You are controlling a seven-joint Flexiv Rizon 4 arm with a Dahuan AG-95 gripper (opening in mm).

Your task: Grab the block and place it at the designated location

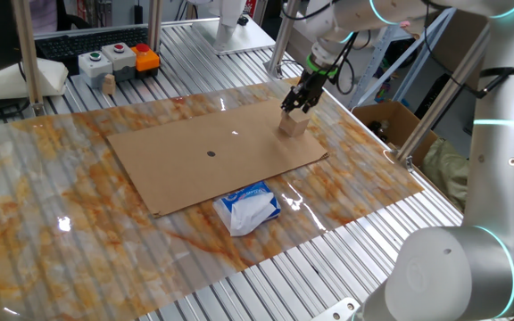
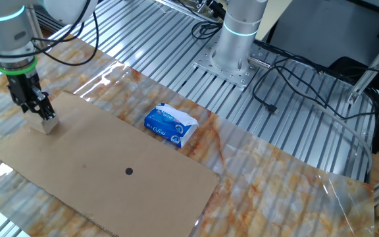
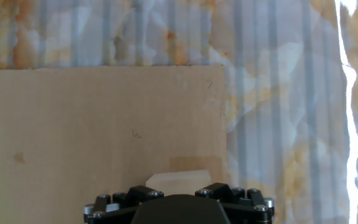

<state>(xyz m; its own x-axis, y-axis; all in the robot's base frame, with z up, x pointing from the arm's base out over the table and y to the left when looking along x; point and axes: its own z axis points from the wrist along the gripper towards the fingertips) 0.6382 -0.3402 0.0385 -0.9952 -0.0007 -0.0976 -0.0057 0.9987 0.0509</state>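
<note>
The block (image 1: pixel 294 126), a small tan wooden cube, is at the far right corner of the brown cardboard sheet (image 1: pixel 194 169). My gripper (image 1: pixel 298 109) comes straight down onto it, and its dark fingers close on the block's upper part. In the other fixed view the gripper (image 2: pixel 41 112) grips the block (image 2: pixel 48 124) at the sheet's left corner, with the block at or just above the cardboard. In the hand view only the block's pale top (image 3: pixel 178 179) shows above the gripper body. The black dot (image 1: pixel 211 153) lies mid-sheet, well left of the block; it also shows in the other fixed view (image 2: pixel 129 172).
A blue-and-white tissue packet (image 1: pixel 249 208) lies at the sheet's near edge on the marble-patterned tabletop (image 1: pixel 43 205). A button box (image 1: pixel 119 59) and a small wooden peg (image 1: pixel 109 83) stand at the back left. A cardboard box (image 1: pixel 389 120) sits off the right side.
</note>
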